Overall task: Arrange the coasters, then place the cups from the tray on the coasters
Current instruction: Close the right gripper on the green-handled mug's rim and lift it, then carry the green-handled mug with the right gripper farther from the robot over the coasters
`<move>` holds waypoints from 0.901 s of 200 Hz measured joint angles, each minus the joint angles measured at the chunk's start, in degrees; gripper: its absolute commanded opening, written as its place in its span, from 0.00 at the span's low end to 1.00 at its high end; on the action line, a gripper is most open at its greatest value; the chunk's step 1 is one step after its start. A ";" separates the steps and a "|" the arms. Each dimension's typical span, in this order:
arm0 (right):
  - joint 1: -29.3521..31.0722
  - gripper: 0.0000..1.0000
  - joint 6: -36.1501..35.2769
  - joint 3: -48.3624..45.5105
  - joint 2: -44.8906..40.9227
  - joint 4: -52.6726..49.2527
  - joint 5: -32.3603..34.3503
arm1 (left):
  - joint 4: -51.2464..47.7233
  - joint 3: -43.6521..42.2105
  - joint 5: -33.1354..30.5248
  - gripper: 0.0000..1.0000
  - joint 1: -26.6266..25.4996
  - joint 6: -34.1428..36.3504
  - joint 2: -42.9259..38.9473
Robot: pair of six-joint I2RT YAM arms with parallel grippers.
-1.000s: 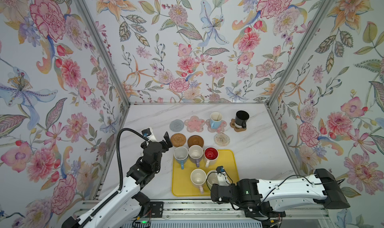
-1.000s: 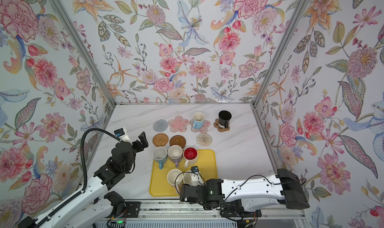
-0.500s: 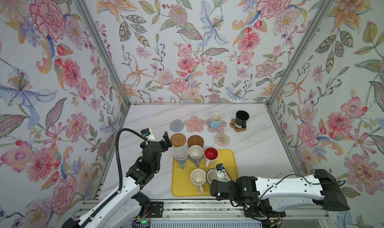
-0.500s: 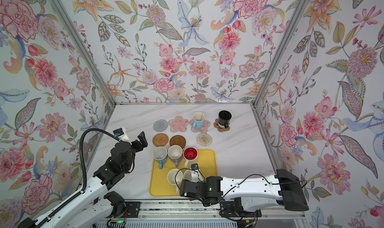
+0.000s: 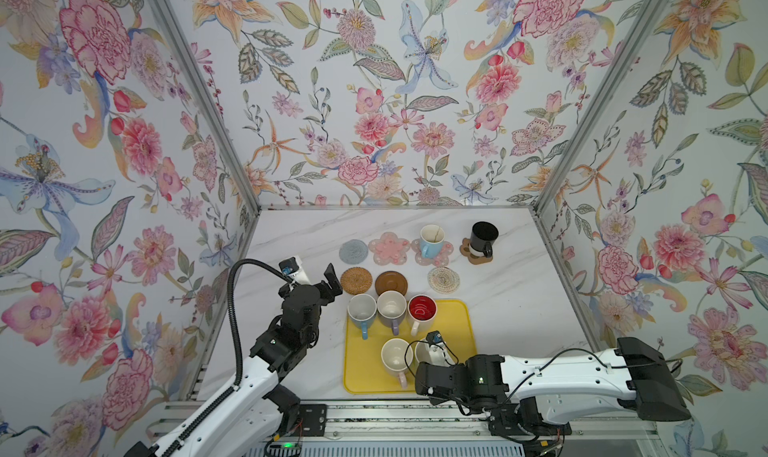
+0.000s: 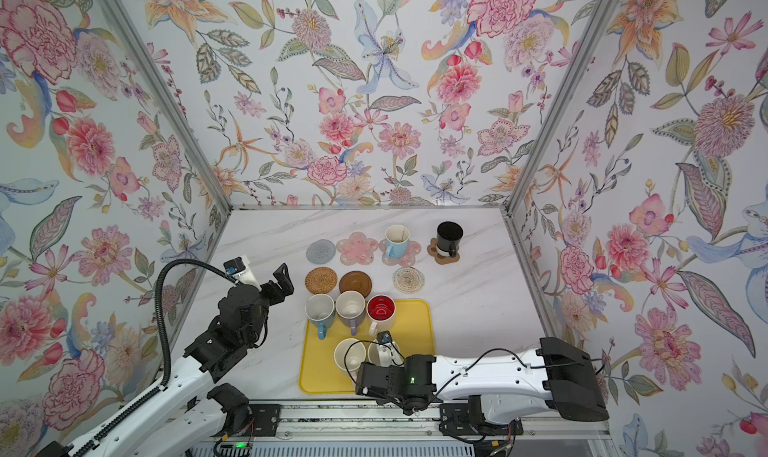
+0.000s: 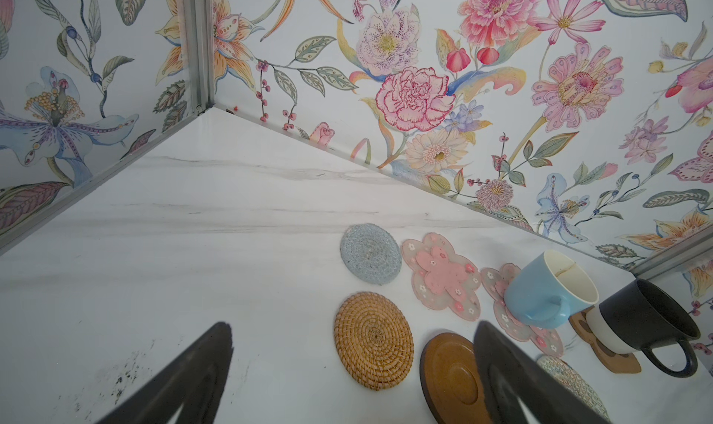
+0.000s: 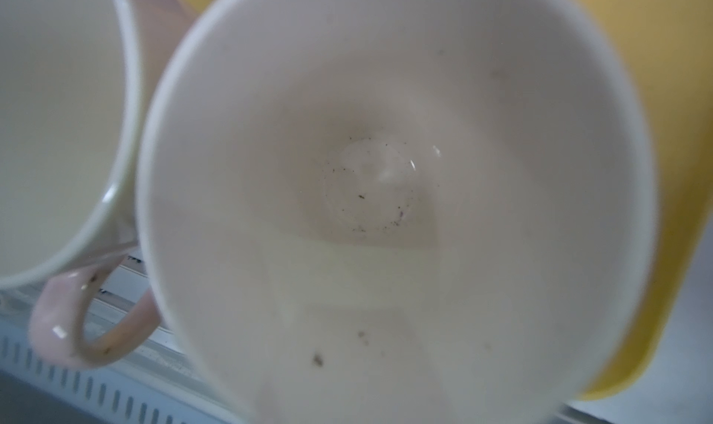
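Note:
Seven coasters lie behind the yellow tray (image 5: 457, 324): grey-blue knit (image 5: 353, 251), pink flower (image 5: 388, 248), rattan (image 5: 356, 280), dark wooden disc (image 5: 390, 283) and rope spiral (image 5: 444, 279). A blue cup (image 5: 430, 241) stands on the other pink flower, a black cup (image 5: 483, 236) on the brown paw. The tray holds a blue cup (image 5: 361, 309), lilac (image 5: 391, 307), red-inside (image 5: 422, 309), pale pink (image 5: 397, 355) and a white-inside cup (image 8: 386, 179). My right gripper (image 5: 432, 365) is shut at that last cup, its jaws hidden. My left gripper (image 7: 355, 329) hangs open, empty, beside the rattan coaster.
Flowered walls close in the white marble table (image 5: 316, 234) on three sides. The tray's front edge lies close to the metal rail (image 5: 374, 413) at the table's near edge. Bare marble shows left of the coasters and right of the tray.
My right gripper has closed at the white-inside cup, and its arm has edged a little to the left. The left arm has barely moved.

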 measured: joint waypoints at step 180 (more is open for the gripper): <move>-10.25 0.00 0.09 0.02 -14.71 -18.47 -0.42 | -0.13 -1.20 0.15 0.99 1.16 -0.24 -0.26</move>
